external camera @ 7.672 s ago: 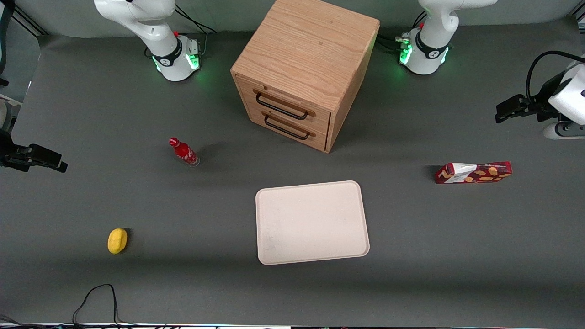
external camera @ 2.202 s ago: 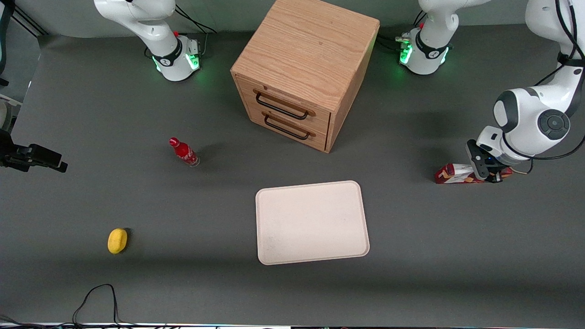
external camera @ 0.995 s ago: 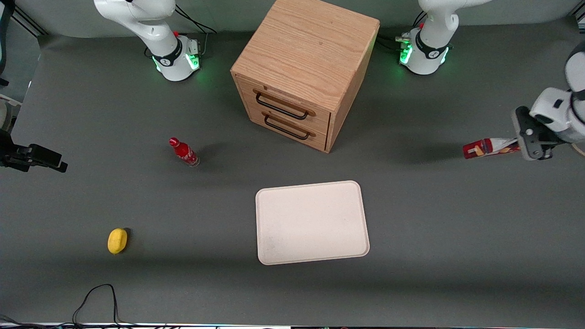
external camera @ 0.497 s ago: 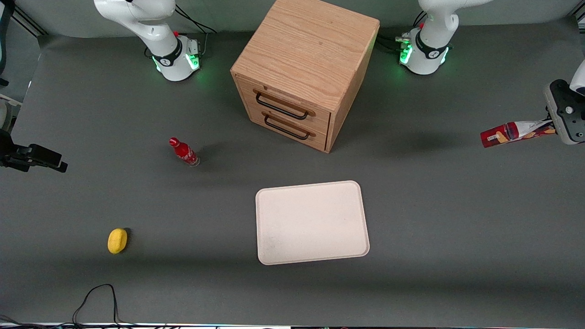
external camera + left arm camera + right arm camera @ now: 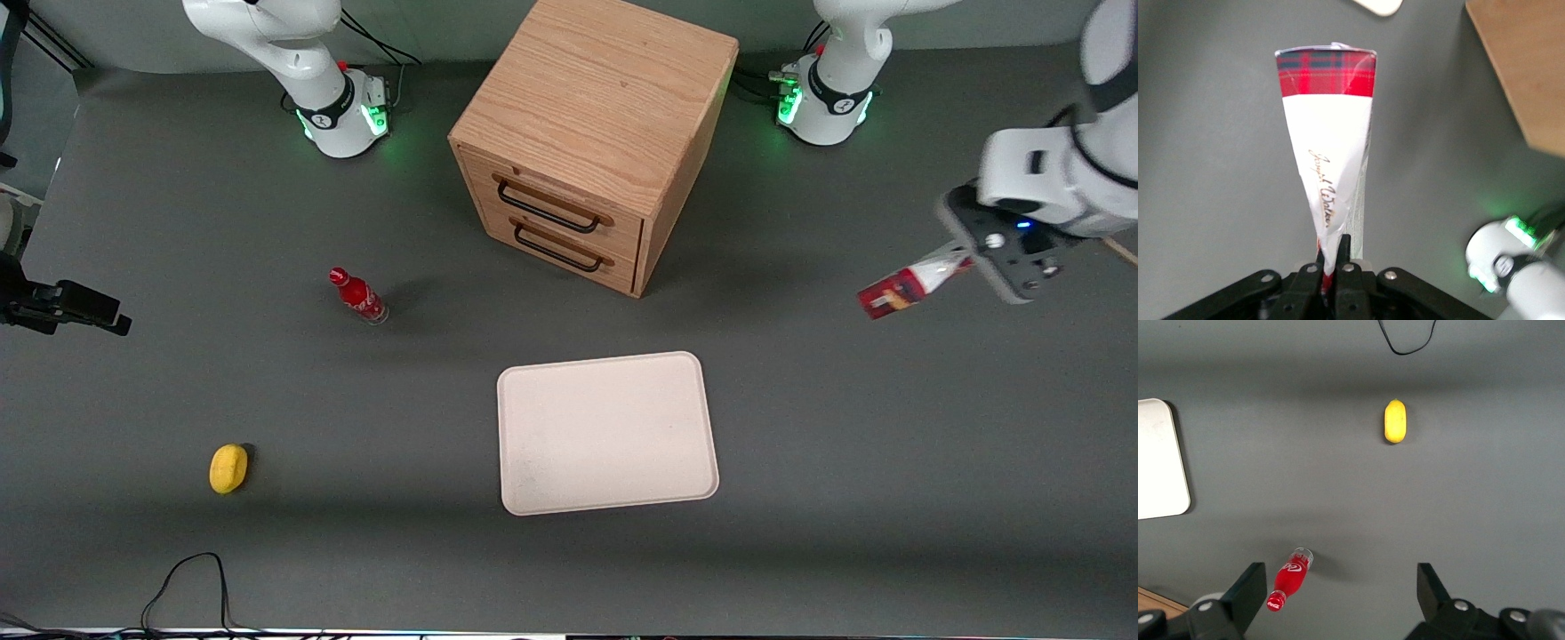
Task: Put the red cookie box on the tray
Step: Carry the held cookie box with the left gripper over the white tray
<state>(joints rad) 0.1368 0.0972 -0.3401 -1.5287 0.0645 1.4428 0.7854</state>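
Note:
My left gripper (image 5: 965, 259) hangs above the table toward the working arm's end, shut on the red cookie box (image 5: 905, 284). The box juts out from the jaws with its red end lowest, clear of the table. In the left wrist view the box (image 5: 1328, 160) shows a white face with script and a red plaid end, squeezed flat where the gripper (image 5: 1332, 257) pinches it. The cream-white tray (image 5: 607, 433) lies flat on the grey table, nearer the front camera than the box and toward the table's middle. A corner of the tray (image 5: 1379, 5) shows past the box's end.
A wooden two-drawer cabinet (image 5: 594, 133) stands farther from the front camera than the tray. A small red bottle (image 5: 357, 296) and a yellow lemon-like object (image 5: 228, 468) sit toward the parked arm's end. A black cable (image 5: 187, 582) loops at the table's near edge.
The gripper closed on the box where it lay, lifted it off the table, and in the last half second swung it back toward the tray, its free end now tipped down.

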